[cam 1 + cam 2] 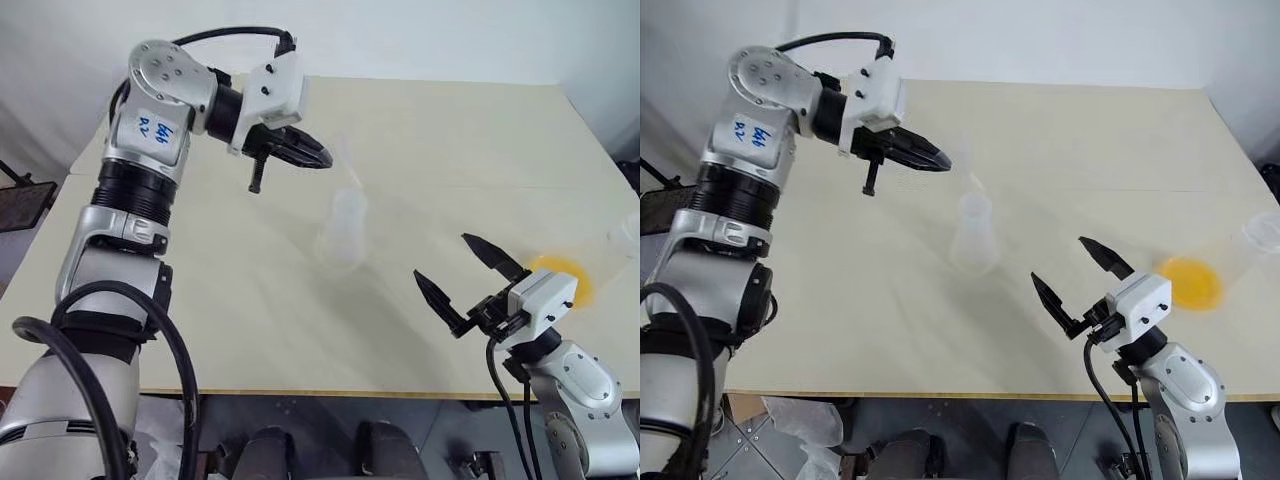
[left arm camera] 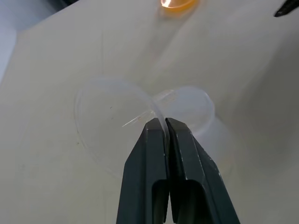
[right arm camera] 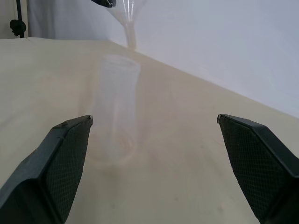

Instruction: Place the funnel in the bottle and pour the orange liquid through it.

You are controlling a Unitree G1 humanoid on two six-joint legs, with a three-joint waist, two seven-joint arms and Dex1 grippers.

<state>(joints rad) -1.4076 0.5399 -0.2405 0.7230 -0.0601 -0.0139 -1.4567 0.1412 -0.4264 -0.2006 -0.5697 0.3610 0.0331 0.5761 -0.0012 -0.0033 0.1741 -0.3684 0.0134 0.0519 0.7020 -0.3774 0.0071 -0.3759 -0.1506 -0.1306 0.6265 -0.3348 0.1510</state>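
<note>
Head views: the left gripper (image 1: 318, 157) is raised over the far middle of the table (image 1: 450, 130), its fingers pinched together on the rim of the funnel (image 1: 973, 183), which is faint against the pale surface. The funnel hangs just above the bottle (image 1: 973, 237), apart from its neck. The bottle stands upright near the middle of the table. The right gripper (image 1: 470, 268) sits near the front right, fingers spread wide and holding nothing. The orange liquid (image 1: 1191, 282) lies just to the right of that gripper, in a clear cup (image 1: 1262, 232) whose rim shows at the right edge of the table.

Left wrist view: the two black fingers (image 2: 184, 154) are closed on the thin rim of the funnel's flared mouth. The mouth of the bottle is just beside them.

Right wrist view: the fingers (image 3: 65, 158) stand wide apart. Between them, farther off, the bottle stands upright, with the funnel's stem above its mouth and not yet in it.
</note>
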